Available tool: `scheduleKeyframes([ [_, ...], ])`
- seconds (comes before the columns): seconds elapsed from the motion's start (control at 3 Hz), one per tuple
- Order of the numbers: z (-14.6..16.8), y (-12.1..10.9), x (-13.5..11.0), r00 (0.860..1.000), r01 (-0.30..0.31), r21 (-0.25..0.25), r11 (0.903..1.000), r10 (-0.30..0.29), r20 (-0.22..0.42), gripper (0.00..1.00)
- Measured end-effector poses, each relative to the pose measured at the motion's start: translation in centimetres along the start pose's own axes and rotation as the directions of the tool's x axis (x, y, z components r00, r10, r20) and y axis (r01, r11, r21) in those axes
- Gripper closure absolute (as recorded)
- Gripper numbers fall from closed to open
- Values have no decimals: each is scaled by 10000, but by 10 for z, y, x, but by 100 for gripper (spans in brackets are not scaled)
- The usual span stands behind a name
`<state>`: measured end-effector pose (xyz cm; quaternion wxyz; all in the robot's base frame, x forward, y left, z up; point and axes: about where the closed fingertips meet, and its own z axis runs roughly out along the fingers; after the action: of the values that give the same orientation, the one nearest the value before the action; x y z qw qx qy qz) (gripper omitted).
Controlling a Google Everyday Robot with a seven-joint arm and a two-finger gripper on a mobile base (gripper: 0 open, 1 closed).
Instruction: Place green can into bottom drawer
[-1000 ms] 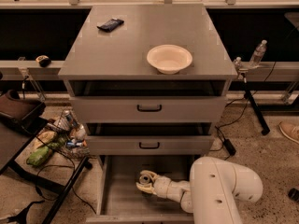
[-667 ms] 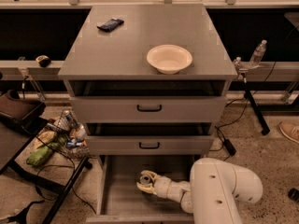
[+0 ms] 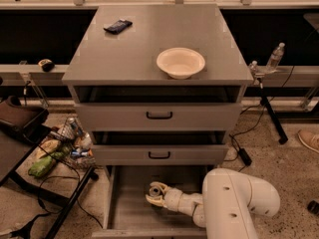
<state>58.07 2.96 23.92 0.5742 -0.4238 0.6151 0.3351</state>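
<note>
The gripper (image 3: 156,196) reaches into the open bottom drawer (image 3: 124,209), its jaws opening around the green can (image 3: 155,188) (only its silver top shows between them). Far above the jaws, a white bowl (image 3: 180,62) and a dark packet (image 3: 117,26) sit on the desk (image 3: 149,41).

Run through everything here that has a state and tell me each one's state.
Bottom drawer: pulled open.
Middle drawer: partly open.
Top drawer: partly open.
White bowl: upright, empty, on the cabinet top.
Green can: upright inside the bottom drawer.
Gripper: low in that drawer, at the can.
</note>
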Motion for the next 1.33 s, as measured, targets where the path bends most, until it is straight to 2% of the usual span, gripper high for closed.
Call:
scheduleKeyframes([
  [0.67,0,0,0,10000,0,-1,10000,0,0,8],
  [1.0,0,0,0,10000,0,-1,10000,0,1,0],
  [1.33,0,0,0,10000,0,-3,10000,0,-2,0],
])
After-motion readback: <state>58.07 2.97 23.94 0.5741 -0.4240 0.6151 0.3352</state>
